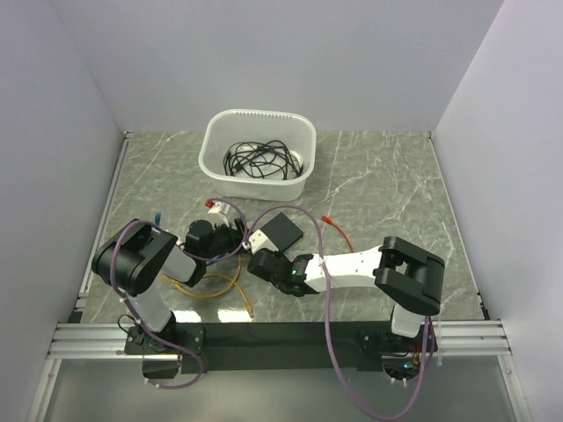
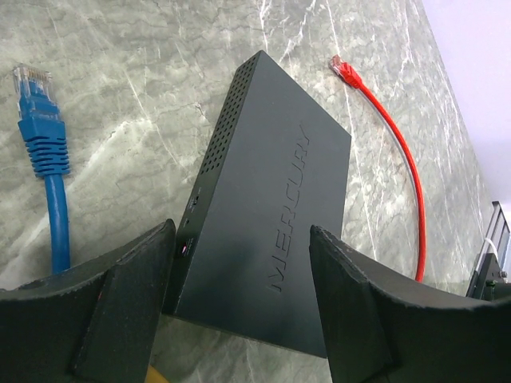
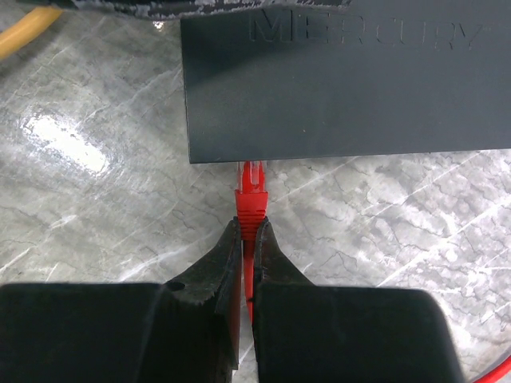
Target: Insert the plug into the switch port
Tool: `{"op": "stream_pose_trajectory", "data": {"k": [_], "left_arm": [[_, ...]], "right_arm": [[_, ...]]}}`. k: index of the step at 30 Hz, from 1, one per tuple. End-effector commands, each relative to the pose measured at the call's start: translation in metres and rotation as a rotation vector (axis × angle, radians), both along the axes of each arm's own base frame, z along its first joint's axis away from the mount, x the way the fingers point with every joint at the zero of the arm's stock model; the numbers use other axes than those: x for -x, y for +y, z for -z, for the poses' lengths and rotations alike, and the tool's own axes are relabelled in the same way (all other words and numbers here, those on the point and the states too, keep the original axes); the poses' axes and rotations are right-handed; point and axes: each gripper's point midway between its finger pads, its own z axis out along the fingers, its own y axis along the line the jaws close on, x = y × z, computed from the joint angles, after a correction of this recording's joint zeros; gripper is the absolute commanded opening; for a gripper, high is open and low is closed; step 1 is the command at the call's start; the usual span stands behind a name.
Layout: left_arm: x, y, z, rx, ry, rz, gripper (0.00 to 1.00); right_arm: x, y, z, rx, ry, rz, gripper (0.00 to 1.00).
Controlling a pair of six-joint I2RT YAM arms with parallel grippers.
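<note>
Right gripper [image 3: 247, 239] pinching red plug [image 3: 251, 199] meeting switch [image 3: 343, 80] near edge, left gripper [image 2: 243, 263] gaping, straddling switch end, blue cable lying leftward.

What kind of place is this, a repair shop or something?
More likely a robot test cell: white walls box in a marble-patterned table, with two arms bolted along its front. The right pincer presses a red plug into a black switch; a tub holds spare cables.
</note>
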Motion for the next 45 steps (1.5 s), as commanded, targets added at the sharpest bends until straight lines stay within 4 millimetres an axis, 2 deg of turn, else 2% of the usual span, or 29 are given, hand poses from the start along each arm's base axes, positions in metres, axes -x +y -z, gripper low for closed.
{"op": "stream_pose_trajectory", "data": {"k": [1,6,15,21,27,32,38,40,42,43,44,45], "left_arm": [[0.031,-0.011,0.018,-0.004,0.093,0.116,0.73],[0.035,-0.012,0.017,-0.009,0.089,0.116,0.72],[0.052,-0.026,0.019,-0.019,0.107,0.13,0.71],[0.066,-0.034,0.029,-0.017,0.14,0.155,0.72],[0.069,-0.04,0.028,-0.005,0.142,0.172,0.72],[0.072,-0.044,0.023,-0.002,0.135,0.18,0.72],[0.081,-0.046,0.016,0.01,0.135,0.194,0.73],[0.084,-0.047,0.016,0.005,0.138,0.204,0.73],[0.085,-0.051,0.014,0.004,0.133,0.215,0.73],[0.087,-0.052,0.015,0.001,0.137,0.222,0.72],[0.087,-0.054,0.013,0.004,0.133,0.228,0.72],[0.088,-0.055,0.014,0.002,0.136,0.234,0.72]], "right_arm": [[-0.021,0.039,-0.041,-0.176,-0.109,0.023,0.0],[-0.025,0.042,-0.041,-0.187,-0.109,0.05,0.0],[-0.05,0.043,-0.049,-0.253,-0.101,0.15,0.0],[-0.053,0.056,-0.049,-0.29,-0.088,0.139,0.0],[-0.056,0.064,-0.049,-0.334,-0.083,0.141,0.0],[-0.066,0.08,-0.058,-0.378,-0.103,0.148,0.0],[-0.084,0.083,-0.071,-0.416,-0.158,0.212,0.0],[-0.082,0.088,-0.074,-0.436,-0.16,0.167,0.0],[-0.084,0.097,-0.089,-0.515,-0.18,0.145,0.0],[-0.081,0.097,-0.087,-0.525,-0.178,0.125,0.0],[-0.078,0.108,-0.098,-0.591,-0.176,0.086,0.0],[-0.074,0.106,-0.101,-0.617,-0.174,0.062,0.0]]}}
